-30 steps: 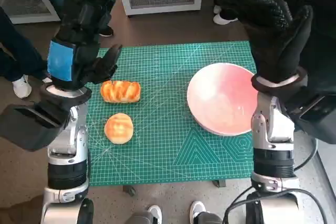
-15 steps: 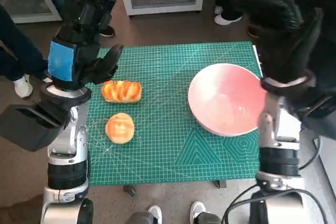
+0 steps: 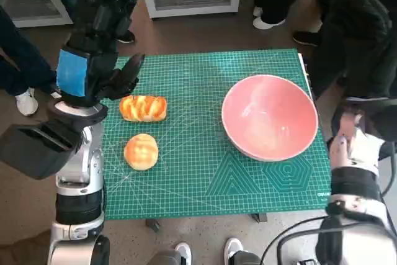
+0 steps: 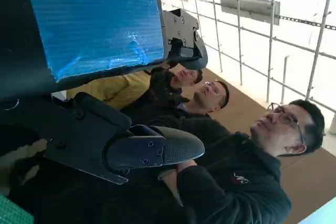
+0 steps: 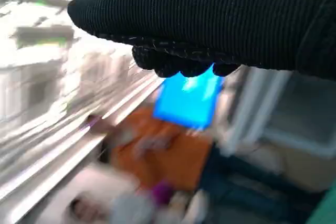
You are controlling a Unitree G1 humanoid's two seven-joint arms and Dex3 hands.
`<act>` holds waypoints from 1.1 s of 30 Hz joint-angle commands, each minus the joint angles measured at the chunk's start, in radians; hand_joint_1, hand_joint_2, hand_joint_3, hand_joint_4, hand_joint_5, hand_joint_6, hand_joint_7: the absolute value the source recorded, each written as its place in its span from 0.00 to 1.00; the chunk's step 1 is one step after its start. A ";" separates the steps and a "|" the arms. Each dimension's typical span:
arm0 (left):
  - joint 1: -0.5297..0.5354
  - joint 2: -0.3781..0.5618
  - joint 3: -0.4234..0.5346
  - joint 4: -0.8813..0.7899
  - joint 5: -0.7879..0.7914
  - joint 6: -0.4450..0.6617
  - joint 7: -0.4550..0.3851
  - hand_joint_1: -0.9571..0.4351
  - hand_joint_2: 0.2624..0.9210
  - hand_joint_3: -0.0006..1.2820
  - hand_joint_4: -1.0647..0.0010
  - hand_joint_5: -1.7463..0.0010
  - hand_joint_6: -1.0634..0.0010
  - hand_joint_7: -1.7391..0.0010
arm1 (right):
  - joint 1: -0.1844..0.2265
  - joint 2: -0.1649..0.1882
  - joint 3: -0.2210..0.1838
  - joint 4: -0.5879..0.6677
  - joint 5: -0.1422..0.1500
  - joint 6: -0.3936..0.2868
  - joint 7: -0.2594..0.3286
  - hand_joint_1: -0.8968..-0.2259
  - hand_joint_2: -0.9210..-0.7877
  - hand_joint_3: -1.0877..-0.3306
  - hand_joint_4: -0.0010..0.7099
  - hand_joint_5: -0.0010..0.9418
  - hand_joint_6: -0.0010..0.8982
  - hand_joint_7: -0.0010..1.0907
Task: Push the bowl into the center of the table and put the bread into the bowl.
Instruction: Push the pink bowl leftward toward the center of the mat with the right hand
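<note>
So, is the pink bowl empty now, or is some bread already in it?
Empty. The pink bowl shows only its bare inside; both breads, long bread and round bread, lie on the green mat.

A big round pink bowl [image 3: 270, 116] sits on the right side of the green grid mat [image 3: 205, 172] that covers the tabletop. On the left side lie a long golden bread loaf [image 3: 143, 108] and a round golden bread bun [image 3: 141, 151]. The blue-taped black left hand [image 3: 96, 41] hangs above the mat's left edge, holding nothing. The black-gloved right hand [image 3: 366, 48] is raised past the mat's right edge.
</note>
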 commanded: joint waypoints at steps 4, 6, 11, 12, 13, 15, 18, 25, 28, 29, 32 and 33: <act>0.006 0.004 0.002 -0.017 0.008 -0.001 0.008 0.16 1.00 0.34 0.76 1.00 0.91 0.71 | 0.002 -0.025 -0.005 0.129 -0.040 0.040 -0.079 0.45 0.00 0.40 0.38 0.00 0.20 0.37; 0.006 0.004 0.001 -0.018 0.008 -0.001 0.008 0.16 1.00 0.34 0.76 1.00 0.91 0.71 | 0.005 -0.028 -0.005 0.150 -0.048 0.054 -0.097 0.47 0.00 0.38 0.38 0.00 0.19 0.39; 0.007 0.002 0.000 -0.019 0.008 -0.002 0.009 0.16 1.00 0.34 0.76 1.00 0.91 0.71 | 0.018 -0.032 -0.006 0.192 -0.065 0.090 -0.134 0.49 0.00 0.35 0.40 0.01 0.19 0.42; 0.008 0.002 0.000 -0.019 0.008 -0.002 0.008 0.16 1.00 0.34 0.76 1.00 0.91 0.71 | 0.023 -0.032 -0.007 0.200 -0.067 0.101 -0.142 0.49 0.00 0.35 0.41 0.01 0.19 0.42; 0.009 0.002 0.000 -0.019 0.008 -0.003 0.008 0.16 1.00 0.34 0.76 1.00 0.91 0.71 | 0.026 -0.032 -0.007 0.206 -0.069 0.108 -0.148 0.50 0.00 0.34 0.42 0.01 0.20 0.42; 0.011 0.002 0.000 -0.021 0.008 -0.003 0.009 0.16 1.00 0.34 0.76 1.00 0.91 0.71 | 0.034 -0.032 -0.008 0.219 -0.074 0.128 -0.163 0.51 0.00 0.33 0.43 0.02 0.21 0.43; 0.015 0.003 0.000 -0.025 0.008 -0.003 0.009 0.16 1.00 0.34 0.76 1.00 0.91 0.71 | 0.049 -0.028 -0.007 0.233 -0.083 0.151 -0.186 0.54 0.00 0.32 0.44 0.02 0.22 0.43; 0.020 0.007 0.003 -0.036 0.006 0.004 0.009 0.16 1.00 0.34 0.76 1.00 0.91 0.71 | 0.078 -0.011 -0.014 0.250 -0.089 0.197 -0.218 0.50 0.00 0.32 0.45 0.01 0.25 0.40; 0.020 0.009 0.004 -0.038 0.006 0.008 0.009 0.16 1.00 0.34 0.76 1.00 0.91 0.71 | 0.086 0.001 -0.017 0.257 -0.087 0.221 -0.228 0.48 0.00 0.33 0.45 0.01 0.27 0.38; 0.020 0.009 0.005 -0.039 0.006 0.009 0.009 0.16 1.00 0.34 0.76 1.00 0.91 0.71 | 0.088 0.003 -0.019 0.258 -0.086 0.228 -0.230 0.46 0.00 0.34 0.45 0.01 0.27 0.37; 0.019 0.011 0.007 -0.037 0.004 0.013 0.007 0.16 1.00 0.34 0.76 1.00 0.91 0.71 | 0.095 0.017 -0.020 0.262 -0.086 0.246 -0.235 0.44 0.00 0.35 0.45 0.01 0.28 0.36; 0.019 0.012 0.008 -0.037 0.003 0.013 0.007 0.16 1.00 0.34 0.76 1.00 0.91 0.71 | 0.097 0.020 -0.020 0.262 -0.087 0.250 -0.237 0.44 0.00 0.35 0.46 0.01 0.28 0.36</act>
